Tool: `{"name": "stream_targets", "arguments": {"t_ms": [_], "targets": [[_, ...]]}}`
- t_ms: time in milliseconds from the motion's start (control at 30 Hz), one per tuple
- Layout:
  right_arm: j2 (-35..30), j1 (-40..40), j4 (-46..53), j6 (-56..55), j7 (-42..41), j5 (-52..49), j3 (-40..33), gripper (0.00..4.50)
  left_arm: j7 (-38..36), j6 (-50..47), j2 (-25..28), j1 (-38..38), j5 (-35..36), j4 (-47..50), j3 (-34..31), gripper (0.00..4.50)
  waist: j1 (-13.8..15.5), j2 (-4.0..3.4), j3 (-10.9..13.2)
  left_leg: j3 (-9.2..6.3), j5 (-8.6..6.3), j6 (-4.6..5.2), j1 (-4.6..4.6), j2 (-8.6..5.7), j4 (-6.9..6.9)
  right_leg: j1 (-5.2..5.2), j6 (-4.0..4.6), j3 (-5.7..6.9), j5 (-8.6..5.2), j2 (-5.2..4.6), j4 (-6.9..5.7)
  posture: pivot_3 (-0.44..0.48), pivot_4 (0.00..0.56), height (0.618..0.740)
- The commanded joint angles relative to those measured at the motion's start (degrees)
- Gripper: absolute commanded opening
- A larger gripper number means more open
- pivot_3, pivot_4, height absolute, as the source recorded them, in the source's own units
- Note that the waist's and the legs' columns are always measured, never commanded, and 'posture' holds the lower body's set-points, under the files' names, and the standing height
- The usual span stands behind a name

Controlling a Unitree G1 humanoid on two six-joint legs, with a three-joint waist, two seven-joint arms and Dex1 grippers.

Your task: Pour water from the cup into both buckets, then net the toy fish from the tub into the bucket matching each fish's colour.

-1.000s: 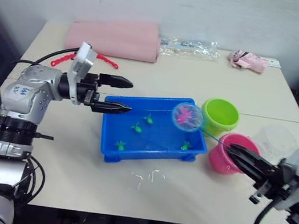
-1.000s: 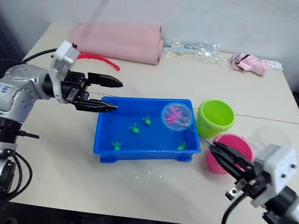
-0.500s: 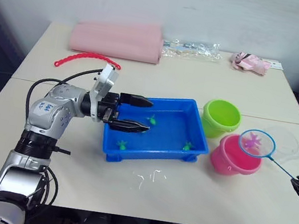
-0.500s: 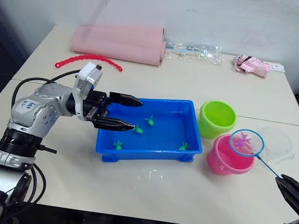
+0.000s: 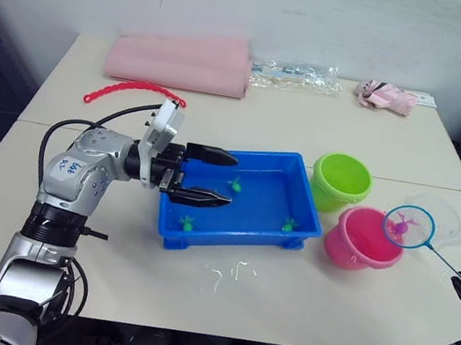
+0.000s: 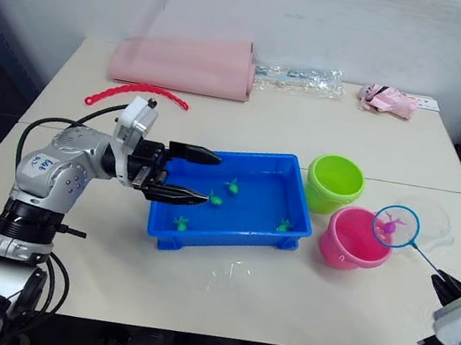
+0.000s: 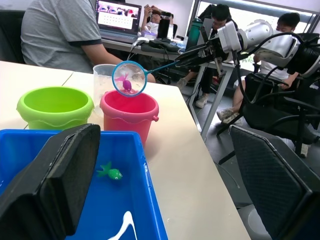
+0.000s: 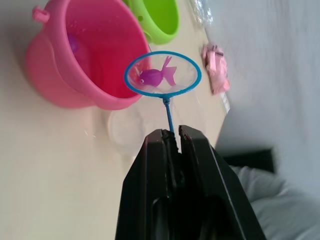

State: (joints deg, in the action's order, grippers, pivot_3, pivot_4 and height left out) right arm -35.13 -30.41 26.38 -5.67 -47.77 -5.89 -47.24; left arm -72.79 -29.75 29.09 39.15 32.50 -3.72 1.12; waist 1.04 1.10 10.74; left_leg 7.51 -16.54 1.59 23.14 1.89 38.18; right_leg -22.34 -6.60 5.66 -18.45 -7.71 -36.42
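At the lower right of the frame the right gripper (image 8: 171,136) has its fingers pinched on the thin handle of the net (image 5: 409,227), whose hoop hangs tilted over the right edge of the pink bucket (image 5: 362,239) with a pink fish (image 8: 156,76) in the mesh. At centre left the left gripper (image 5: 222,177) hovers with fingers spread over the left end of the blue tub (image 5: 249,227), where green fish (image 5: 289,226) lie; the green bucket (image 5: 342,180) stands just behind the pink one on the counter (image 5: 280,297), and the clear cup (image 5: 448,217) sits at far right.

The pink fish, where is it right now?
The pink fish lies in the net held by the right pincer, on the robot's right, at the pink bucket's outer rim beside the clear cup.
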Motion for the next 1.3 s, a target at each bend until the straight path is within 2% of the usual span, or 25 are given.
{"name": "stream_targets", "arguments": {"t_ms": [33,233,367,533,633,767,900,1033,1167,1300], "targets": [[-8.5,-0.7,-10.1,-30.8,9.8,23.4,-0.1,0.0,0.6,1.4,0.3,-0.5,0.1,0.8,-0.8,4.48,0.0,0.0,0.0,0.0,0.01,-0.01,0.0,0.0,-0.01,0.0,0.0,0.0,0.0,0.0,0.01,0.0,0.15,0.74],[-11.8,0.6,-14.8,-42.7,17.8,33.1,-1.5,0.0,1.1,1.5,0.1,-0.4,0.4,0.6,-1.0,4.48,-0.1,0.0,0.0,0.0,0.05,-0.08,-0.01,0.02,-0.01,0.0,0.0,-0.01,0.0,0.02,0.02,0.0,0.15,0.74],[-13.5,2.5,-17.3,-45.0,20.6,33.9,-1.4,0.0,0.9,1.9,0.2,-0.4,0.3,0.1,-1.1,4.48,-0.2,0.01,0.0,0.0,0.06,-0.09,-0.01,0.02,0.01,0.02,0.0,-0.01,0.0,0.02,0.02,0.0,0.15,0.74],[-15.9,3.4,-11.8,-34.6,15.1,14.9,2.8,0.0,1.5,2.6,1.0,-1.6,0.0,-0.7,-2.3,4.48,-0.5,0.01,0.0,-0.02,0.09,-0.12,-0.03,0.03,0.01,0.02,0.01,-0.02,-0.01,0.02,0.01,0.0,0.15,0.74],[-20.4,7.0,-5.1,-23.5,11.6,3.9,5.3,0.0,2.2,2.8,1.4,-2.3,-0.1,-0.8,-2.8,4.48,-0.9,0.01,0.0,-0.05,0.1,-0.11,-0.04,0.04,0.0,0.05,0.01,0.0,-0.01,0.01,0.01,0.0,0.15,0.74],[-26.6,9.9,-1.4,-14.5,6.7,-5.1,9.9,0.0,2.4,3.0,1.7,-2.9,-0.1,-0.9,-3.2,4.48,-1.5,0.0,0.0,-0.14,0.1,-0.09,-0.06,0.06,0.04,0.13,0.01,0.06,0.0,0.0,0.01,0.0,0.15,0.74],[-37.5,16.1,3.0,4.9,0.5,-15.4,17.0,0.0,3.3,3.2,1.6,-3.5,0.0,-0.6,-3.5,4.48,-1.1,-0.01,0.0,-0.48,0.1,-0.02,-0.27,0.08,0.0,0.62,0.04,0.29,-0.01,-0.05,0.29,0.0,0.15,0.74],[-43.3,30.4,4.5,18.1,0.4,-18.2,30.8,0.0,3.8,3.6,1.6,-4.0,-0.2,-0.5,-3.6,4.48,-1.1,-0.01,0.0,-0.68,0.04,0.08,-0.2,0.0,0.05,0.76,0.04,0.3,-0.01,-0.23,0.43,0.0,0.15,0.74],[-42.2,48.1,2.3,21.0,-5.5,-6.3,48.7,0.0,4.0,4.5,2.1,-4.2,-0.6,-0.9,-4.0,4.48,-1.2,-0.01,0.0,-0.83,0.04,0.07,-0.01,-0.07,0.04,0.72,0.04,0.45,-0.01,-0.36,0.54,0.0,0.15,0.74],[-39.3,57.9,-0.9,19.6,-9.8,2.6,57.8,0.0,4.1,5.0,2.5,-4.5,-0.6,-1.2,-4.4,4.48,-1.2,-0.02,0.0,-0.7,0.03,0.08,0.07,-0.16,0.02,0.57,0.03,0.54,-0.01,-0.42,0.52,0.0,0.15,0.74]]}}
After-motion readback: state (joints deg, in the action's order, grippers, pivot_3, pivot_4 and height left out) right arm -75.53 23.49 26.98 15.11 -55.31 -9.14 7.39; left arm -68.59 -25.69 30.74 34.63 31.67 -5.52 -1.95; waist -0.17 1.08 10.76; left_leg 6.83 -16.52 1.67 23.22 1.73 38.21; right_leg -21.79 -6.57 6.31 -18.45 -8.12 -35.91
